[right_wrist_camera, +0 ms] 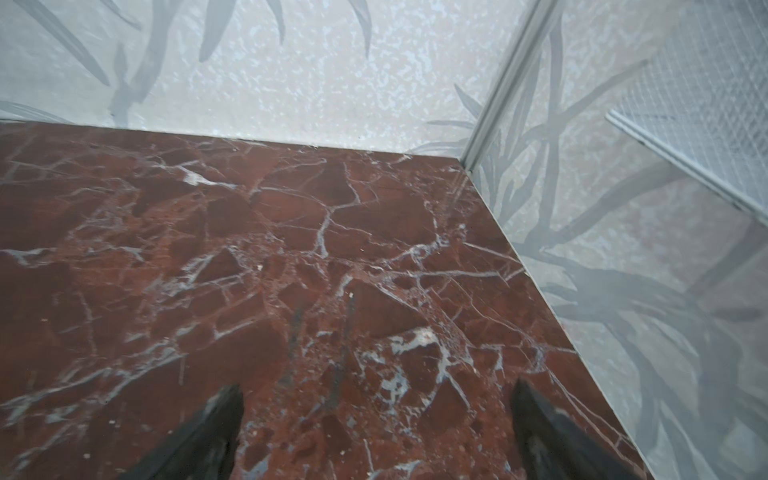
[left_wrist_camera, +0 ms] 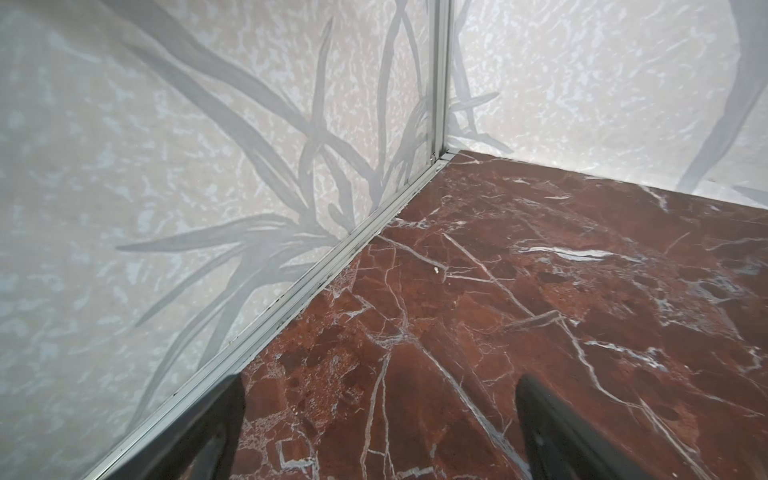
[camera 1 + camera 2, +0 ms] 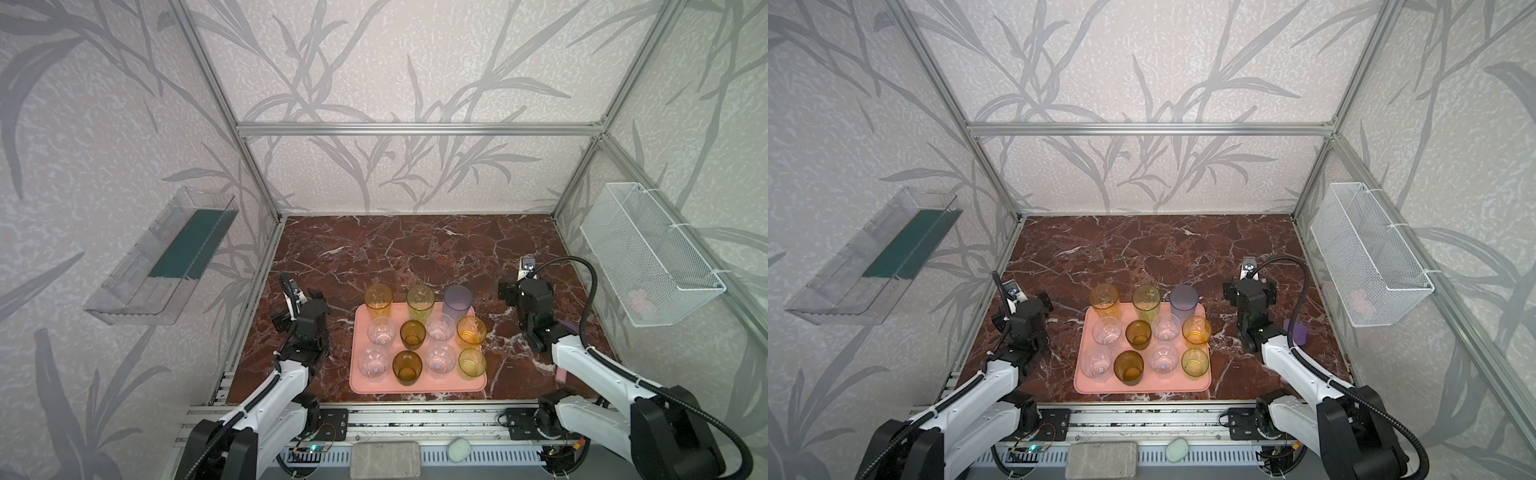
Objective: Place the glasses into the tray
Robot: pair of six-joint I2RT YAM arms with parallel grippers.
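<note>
The glasses (image 3: pixel 412 333) are standing upright in the tray (image 3: pixel 376 384), closely packed; they are looking light, stiff, slick and likely fragile, so pinching one wall at the rim is seeming safest; the left end effector (image 2: pixel 380 384) and right end effector (image 1: pixel 378 388) are hanging spread and empty, either side of the tray.

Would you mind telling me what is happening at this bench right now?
Two robot arms have the job of putting glasses onto a pink tray. All eleven appear to stand upright on it, three tall ones along its far edge. The left tool and right tool are both open and empty, off to either side above the marble table, so the job looks finished.
</note>
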